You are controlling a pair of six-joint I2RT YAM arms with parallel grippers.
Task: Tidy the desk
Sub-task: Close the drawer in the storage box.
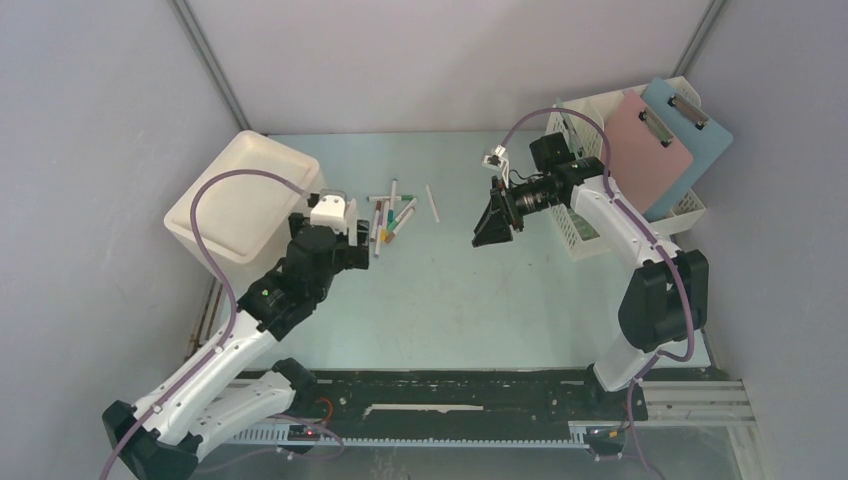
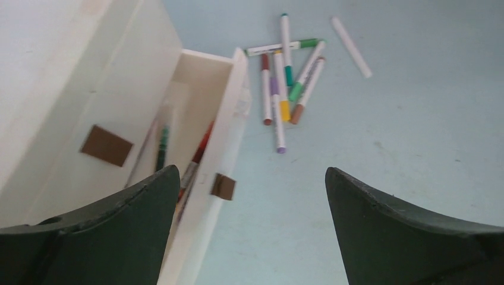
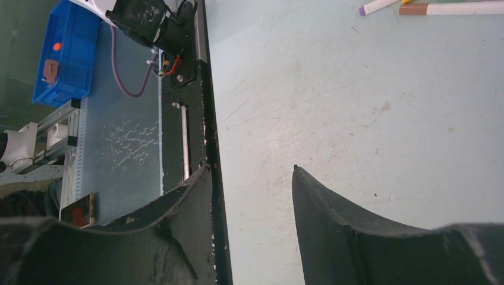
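Beside the bin (image 2: 236, 71), left claw (image 2: 251, 172) wide open, empty

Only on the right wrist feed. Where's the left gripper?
Observer: The left gripper is open and empty, by the edge of the white bin.
Operator: Anything in the bin?
Observer: A few markers lie inside it.
Operator: What's loose on the desk?
Observer: A cluster of loose markers on the desk near the bin, plus one white marker lying apart.
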